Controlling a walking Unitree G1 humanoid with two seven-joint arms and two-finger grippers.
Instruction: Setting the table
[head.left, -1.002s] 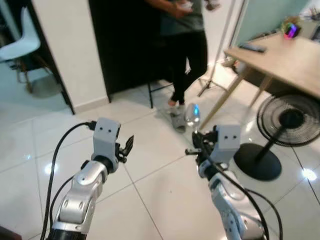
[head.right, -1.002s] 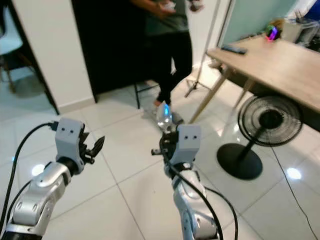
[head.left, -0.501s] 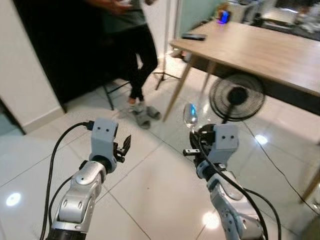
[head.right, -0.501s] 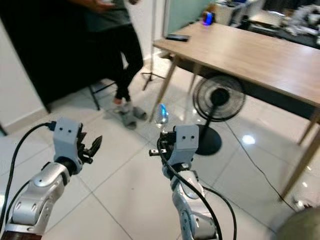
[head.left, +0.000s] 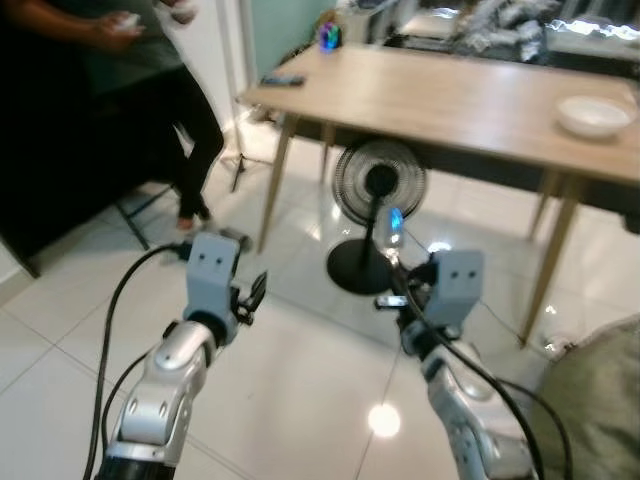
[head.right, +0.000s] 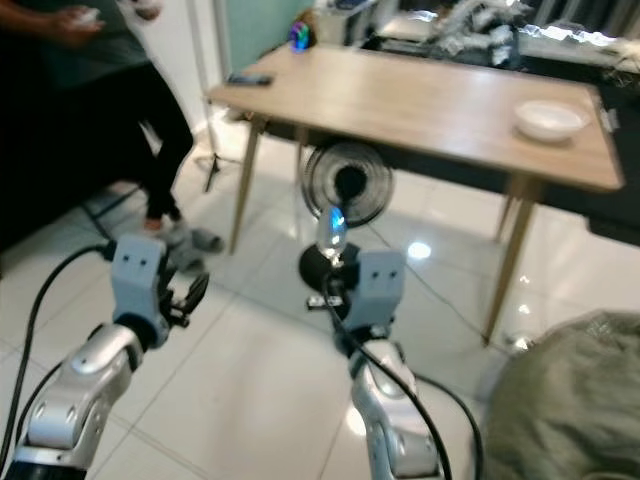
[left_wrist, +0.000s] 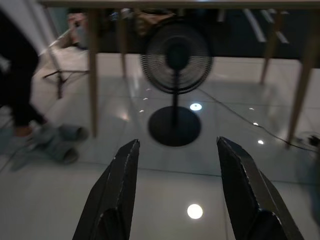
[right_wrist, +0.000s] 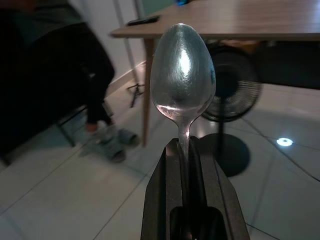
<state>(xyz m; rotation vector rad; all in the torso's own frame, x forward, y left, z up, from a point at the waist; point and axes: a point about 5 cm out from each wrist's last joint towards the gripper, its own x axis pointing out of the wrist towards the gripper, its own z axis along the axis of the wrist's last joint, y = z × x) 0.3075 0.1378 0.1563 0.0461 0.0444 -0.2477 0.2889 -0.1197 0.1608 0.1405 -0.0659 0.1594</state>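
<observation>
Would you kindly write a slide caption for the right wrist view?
Right pincer shut on a spoon, bowl upright, facing the wooden table and floor fan.

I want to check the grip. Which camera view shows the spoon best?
The right wrist view: the spoon stands large and upright, its handle clamped in the right tool. In both eye views it is small, blurred, bowl up. The left wrist view looks toward the fan.

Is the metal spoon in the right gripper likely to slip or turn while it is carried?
The spoon looks polished, so probably slippery. The right gripper pinches just its thin handle, bowl standing above, so it may pivot. It seems stiff and light.
</observation>
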